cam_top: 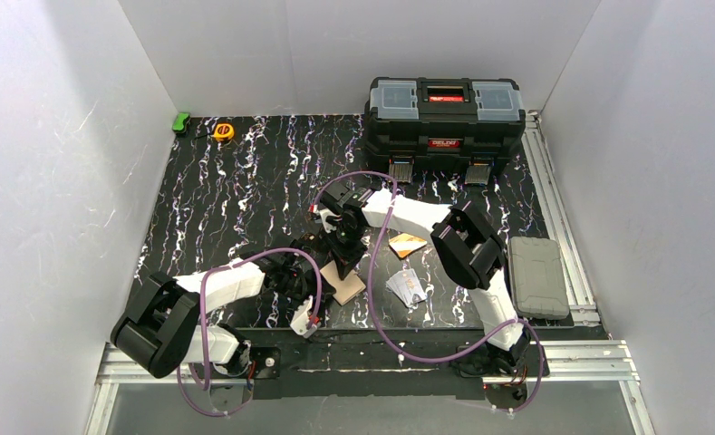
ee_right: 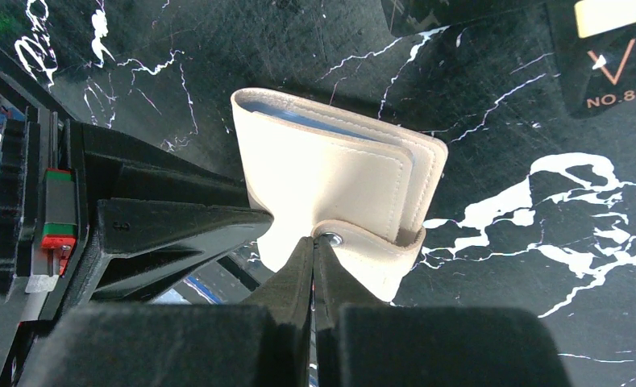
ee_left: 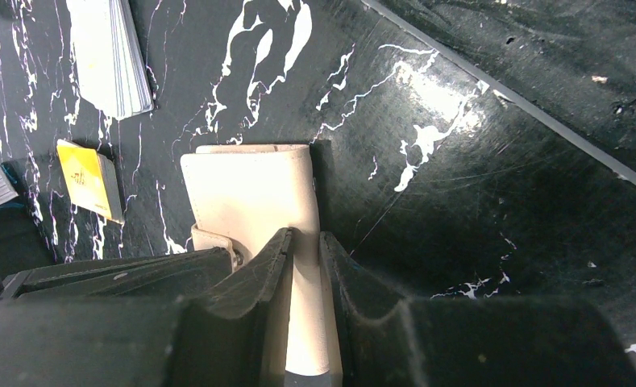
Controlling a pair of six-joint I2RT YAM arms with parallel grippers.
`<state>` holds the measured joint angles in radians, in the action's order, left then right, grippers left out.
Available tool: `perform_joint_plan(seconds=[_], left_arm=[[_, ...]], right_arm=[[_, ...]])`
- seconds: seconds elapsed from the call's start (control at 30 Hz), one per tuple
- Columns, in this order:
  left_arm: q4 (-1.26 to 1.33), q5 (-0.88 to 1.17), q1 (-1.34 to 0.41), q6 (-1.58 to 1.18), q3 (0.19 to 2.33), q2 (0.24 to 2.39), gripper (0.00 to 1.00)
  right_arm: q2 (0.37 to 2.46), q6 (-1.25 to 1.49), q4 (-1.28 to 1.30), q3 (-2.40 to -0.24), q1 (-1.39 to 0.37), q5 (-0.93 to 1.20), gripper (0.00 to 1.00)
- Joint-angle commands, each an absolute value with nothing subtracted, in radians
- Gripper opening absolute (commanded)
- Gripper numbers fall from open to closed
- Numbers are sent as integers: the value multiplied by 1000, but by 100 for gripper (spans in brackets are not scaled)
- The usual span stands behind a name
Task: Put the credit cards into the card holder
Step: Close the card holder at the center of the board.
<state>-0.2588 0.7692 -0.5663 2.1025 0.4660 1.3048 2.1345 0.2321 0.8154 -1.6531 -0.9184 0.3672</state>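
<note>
The left pincer [ee_left: 306, 242] is clenched on the card holder [ee_left: 250, 189], its two black fingers pressing one edge of the cream wallet from either side. The right pincer [ee_right: 314, 242] is clenched too, its fingertips drawn fully together and meeting the holder at the metal stud of the snap tab [ee_right: 379, 258]. Whether they pinch the tab or only touch it I cannot tell.

In the right wrist view the tab curls round the holder's open edge at 4 o'clock. A strip of the light blue card [ee_right: 298, 113] shows inside the top pocket, toward 11 o'clock.

From above, the holder sits between the two pincers near the 6 o'clock edge of the black marbled worktop [cam_top: 245, 208]. I cannot tell whether it rests on the surface or is raised just off it. The stack of orange-yellow cards [cam_top: 408, 243] lies flat at 2 o'clock from the holder. The fanned stack of silver-white cards [cam_top: 406, 287] lies at 3 o'clock from it, and both stacks are apart from the holder and from each other.

A black toolbox [cam_top: 444, 113] stands at the far edge, at about 1 o'clock. A grey case [cam_top: 536, 276] lies at the 3 o'clock edge. A yellow tape measure [cam_top: 224, 131] sits in the far corner at 11 o'clock.
</note>
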Motion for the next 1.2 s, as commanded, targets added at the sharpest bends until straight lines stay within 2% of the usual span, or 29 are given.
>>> perform_joint_plan(seconds=[0.0, 0.63, 1.0, 1.07, 1.17], left_arm=[[-342, 773, -583, 2290, 430, 1314, 17], [-344, 772, -584, 2284, 428, 1305, 16], [-344, 769, -584, 2279, 416, 1295, 16], [-344, 767, -584, 2279, 416, 1293, 16], [-343, 764, -584, 2277, 414, 1294, 16]], right_arm=[[2166, 221, 820, -1655, -920, 322, 1], [2243, 227, 860, -1682, -919, 300, 1], [2153, 235, 821, -1631, -899, 359, 1], [2123, 230, 801, -1627, -898, 406, 12], [2086, 231, 770, -1619, -887, 480, 21]])
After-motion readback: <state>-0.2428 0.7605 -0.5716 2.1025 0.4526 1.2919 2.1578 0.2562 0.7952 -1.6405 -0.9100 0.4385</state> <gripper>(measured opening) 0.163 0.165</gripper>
